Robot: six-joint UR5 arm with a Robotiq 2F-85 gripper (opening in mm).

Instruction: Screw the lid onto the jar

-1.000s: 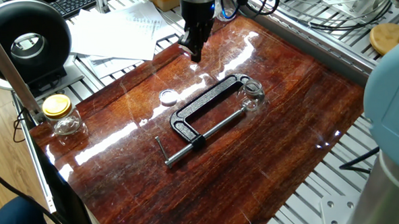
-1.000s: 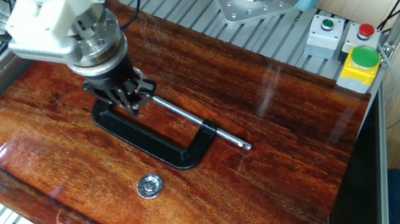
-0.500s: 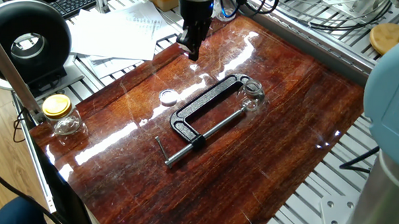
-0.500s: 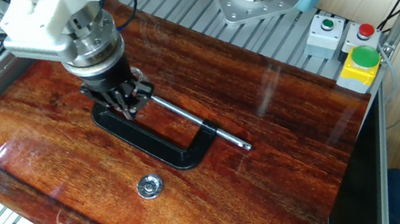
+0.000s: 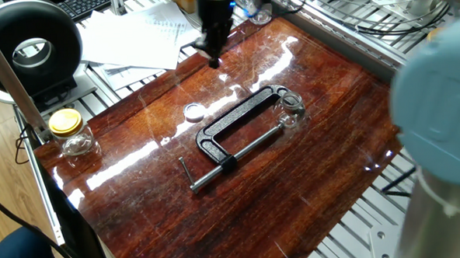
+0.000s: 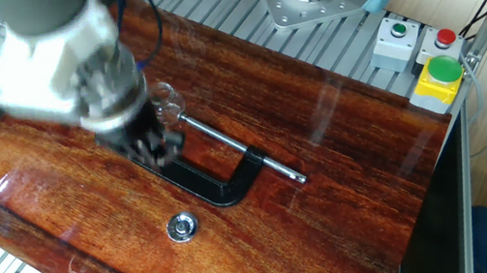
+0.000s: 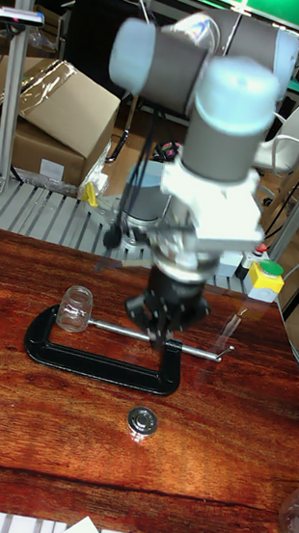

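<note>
The jar (image 5: 292, 104) is sitting upright on the counter (image 5: 324, 140), touching the jaw end of the black C-clamp (image 5: 234, 133); it is clear glass, open-topped, and nothing is showing inside it. The lid (image 5: 193, 111) is lying flat on the counter just beside the C-clamp's curved back, apart from the jar. A second glass jar with a yellow lid (image 5: 69, 130) is standing well away from the C-clamp at the counter's edge; its contents cannot be made out.

The counter is glossy reddish-brown wood, throwing bright glare. Beyond it, loose white papers (image 5: 133, 36) are lying on the aluminium frame, and a box with green and red buttons (image 6: 438, 66) is sitting past the C-clamp's screw handle.

The gripper (image 7: 162, 331) is hanging above the C-clamp with nothing between its fingers. Motion blur is smearing it in all views, so I cannot tell how far the fingers are parted.
</note>
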